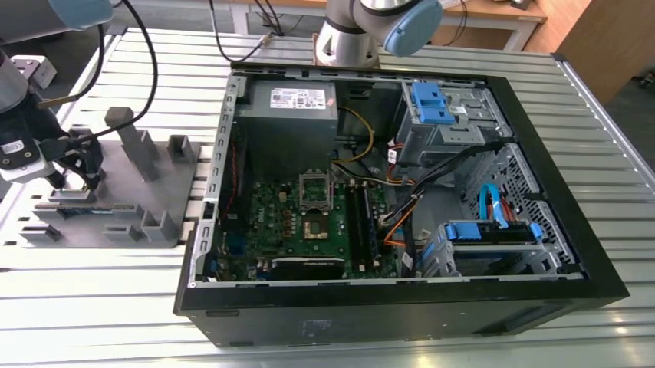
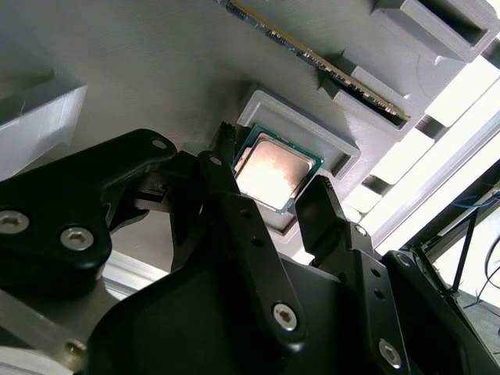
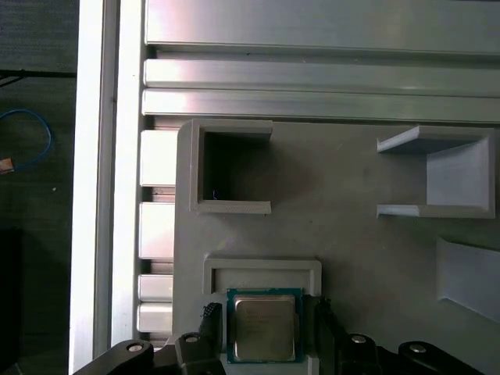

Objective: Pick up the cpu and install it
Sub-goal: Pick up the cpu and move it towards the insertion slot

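Tool (image 3: 264,312) released, fingers (image 3: 209,314) straddling cpu (image 3: 263,328), slim gap each side in first wrist view, cpu flat in pocket of grey fixture tray (image 1: 174,184) on bench (image 1: 103,307), tray at 9 o'clock of open computer case (image 1: 409,326) in exterior view, label (image 1: 297,98) on power supply (image 1: 291,134), print too small to read

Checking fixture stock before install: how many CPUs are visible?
1. The cpu sits in a pocket of the grey fixture, with the gripper straddling it, jaws open. The motherboard socket in the exterior view is too small to judge.
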Motion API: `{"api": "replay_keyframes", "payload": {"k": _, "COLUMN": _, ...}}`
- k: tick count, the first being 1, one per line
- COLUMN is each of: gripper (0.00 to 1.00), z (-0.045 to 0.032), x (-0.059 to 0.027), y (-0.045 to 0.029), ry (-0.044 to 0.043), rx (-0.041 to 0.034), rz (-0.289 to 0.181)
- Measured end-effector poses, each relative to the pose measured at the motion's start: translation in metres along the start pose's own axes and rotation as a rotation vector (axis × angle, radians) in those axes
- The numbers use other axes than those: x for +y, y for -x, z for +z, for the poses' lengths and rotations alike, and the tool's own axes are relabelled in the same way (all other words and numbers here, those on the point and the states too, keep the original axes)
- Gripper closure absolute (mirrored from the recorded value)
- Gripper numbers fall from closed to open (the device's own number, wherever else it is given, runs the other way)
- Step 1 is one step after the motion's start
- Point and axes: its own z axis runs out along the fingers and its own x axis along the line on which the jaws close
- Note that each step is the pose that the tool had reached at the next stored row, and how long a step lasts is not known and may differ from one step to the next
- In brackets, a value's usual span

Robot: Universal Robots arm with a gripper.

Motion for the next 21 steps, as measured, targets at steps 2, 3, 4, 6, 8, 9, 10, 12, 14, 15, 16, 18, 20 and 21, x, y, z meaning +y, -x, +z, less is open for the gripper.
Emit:
{"api": "replay_keyframes", "payload": {"k": 2, "gripper": 0.42, "z": 0.0000, "x": 0.0000, "y": 0.0000, "ry": 0.0000, "rx": 0.0000, "rz": 0.000}}
{"api": "replay_keyframes", "payload": {"k": 3, "gripper": 0.44, "z": 0.0000, "x": 0.0000, "y": 0.0000, "ry": 0.0000, "rx": 0.0000, "rz": 0.000}}
{"api": "replay_keyframes", "payload": {"k": 4, "gripper": 0.44, "z": -0.0001, "x": 0.0000, "y": 0.0000, "ry": -0.0001, "rx": 0.0000, "rz": 0.000}}
{"api": "replay_keyframes", "payload": {"k": 6, "gripper": 0.51, "z": -0.0001, "x": 0.0000, "y": 0.0000, "ry": 0.0000, "rx": 0.0000, "rz": 0.000}}
{"api": "replay_keyframes", "payload": {"k": 8, "gripper": 0.51, "z": -0.0001, "x": 0.0000, "y": 0.0000, "ry": 0.0000, "rx": 0.0000, "rz": 0.000}}
{"api": "replay_keyframes", "payload": {"k": 9, "gripper": 0.51, "z": -0.0001, "x": 0.0000, "y": 0.0000, "ry": 0.0000, "rx": 0.0000, "rz": 0.000}}
{"api": "replay_keyframes", "payload": {"k": 10, "gripper": 0.51, "z": -0.0005, "x": 0.0000, "y": 0.0000, "ry": 0.0003, "rx": 0.0002, "rz": 0.000}}
{"api": "replay_keyframes", "payload": {"k": 12, "gripper": 0.51, "z": -0.0019, "x": 0.0000, "y": 0.0000, "ry": 0.0023, "rx": 0.0003, "rz": 0.000}}
{"api": "replay_keyframes", "payload": {"k": 14, "gripper": 0.51, "z": -0.0019, "x": 0.0001, "y": 0.0001, "ry": 0.0029, "rx": -0.0001, "rz": 0.000}}
{"api": "replay_keyframes", "payload": {"k": 15, "gripper": 0.51, "z": -0.0019, "x": 0.0001, "y": 0.0001, "ry": 0.0030, "rx": -0.0002, "rz": 0.000}}
{"api": "replay_keyframes", "payload": {"k": 16, "gripper": 0.51, "z": -0.0019, "x": 0.0001, "y": 0.0001, "ry": 0.0030, "rx": -0.0002, "rz": 0.000}}
{"api": "replay_keyframes", "payload": {"k": 18, "gripper": 0.51, "z": -0.0020, "x": 0.0001, "y": 0.0000, "ry": 0.0030, "rx": 0.0000, "rz": 0.000}}
{"api": "replay_keyframes", "payload": {"k": 20, "gripper": 0.51, "z": -0.0020, "x": 0.0001, "y": 0.0001, "ry": 0.0031, "rx": 0.0000, "rz": 0.000}}
{"api": "replay_keyframes", "payload": {"k": 21, "gripper": 0.51, "z": -0.0021, "x": 0.0000, "y": -0.0001, "ry": 0.0031, "rx": 0.0001, "rz": 0.000}}
